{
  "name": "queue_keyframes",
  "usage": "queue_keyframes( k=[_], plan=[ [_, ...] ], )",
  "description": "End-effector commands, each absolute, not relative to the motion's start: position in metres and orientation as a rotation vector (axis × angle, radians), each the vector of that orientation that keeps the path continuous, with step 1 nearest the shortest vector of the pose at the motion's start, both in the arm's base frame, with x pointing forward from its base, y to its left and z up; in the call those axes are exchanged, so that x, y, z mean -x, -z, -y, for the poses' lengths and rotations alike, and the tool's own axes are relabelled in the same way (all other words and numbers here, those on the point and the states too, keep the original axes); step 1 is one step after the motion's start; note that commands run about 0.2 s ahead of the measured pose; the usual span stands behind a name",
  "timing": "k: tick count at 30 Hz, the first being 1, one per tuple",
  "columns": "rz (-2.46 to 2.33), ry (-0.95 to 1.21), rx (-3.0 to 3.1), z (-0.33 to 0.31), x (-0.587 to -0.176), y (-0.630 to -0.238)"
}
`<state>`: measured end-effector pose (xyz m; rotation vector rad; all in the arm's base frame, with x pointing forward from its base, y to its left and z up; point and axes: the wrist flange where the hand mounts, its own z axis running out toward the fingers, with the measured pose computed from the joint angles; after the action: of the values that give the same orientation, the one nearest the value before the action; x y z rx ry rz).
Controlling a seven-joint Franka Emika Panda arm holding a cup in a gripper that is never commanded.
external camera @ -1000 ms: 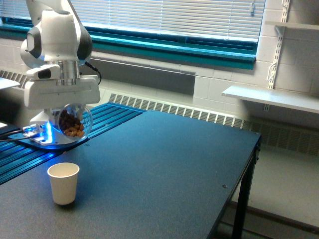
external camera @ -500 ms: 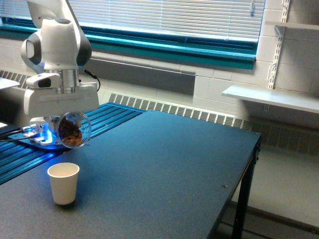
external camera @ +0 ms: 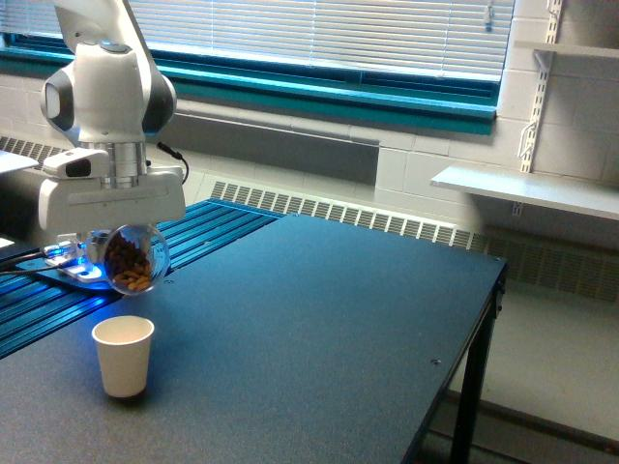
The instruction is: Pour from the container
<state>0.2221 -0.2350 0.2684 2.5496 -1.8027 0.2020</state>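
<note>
Now gripper [external camera: 124, 244] shifted toward exterior view's left since earlier frame, jaws grasping clear plastic cup [external camera: 130, 259] with brown pieces inside, cup tipped on side, above white paper cup [external camera: 124, 356] standing on dark surface [external camera: 319, 338].

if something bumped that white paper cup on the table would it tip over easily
Probably yes. The paper cup looks thin-walled and seems empty, so likely light. It stands taller than wide on a narrower base, so a bump from the clear cup above could topple or slide it.
</note>
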Motion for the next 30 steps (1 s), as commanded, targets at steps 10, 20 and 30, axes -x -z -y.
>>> queue_keyframes(
  k=[10, 20, 30],
  plan=[
    [1.786, -0.134, -2.57, 0.227, -0.218, -0.249],
    [1.77, -0.113, -2.579, 0.23, -0.223, -0.246],
    [1.77, -0.098, -2.562, 0.239, -0.223, -0.243]
  ],
)
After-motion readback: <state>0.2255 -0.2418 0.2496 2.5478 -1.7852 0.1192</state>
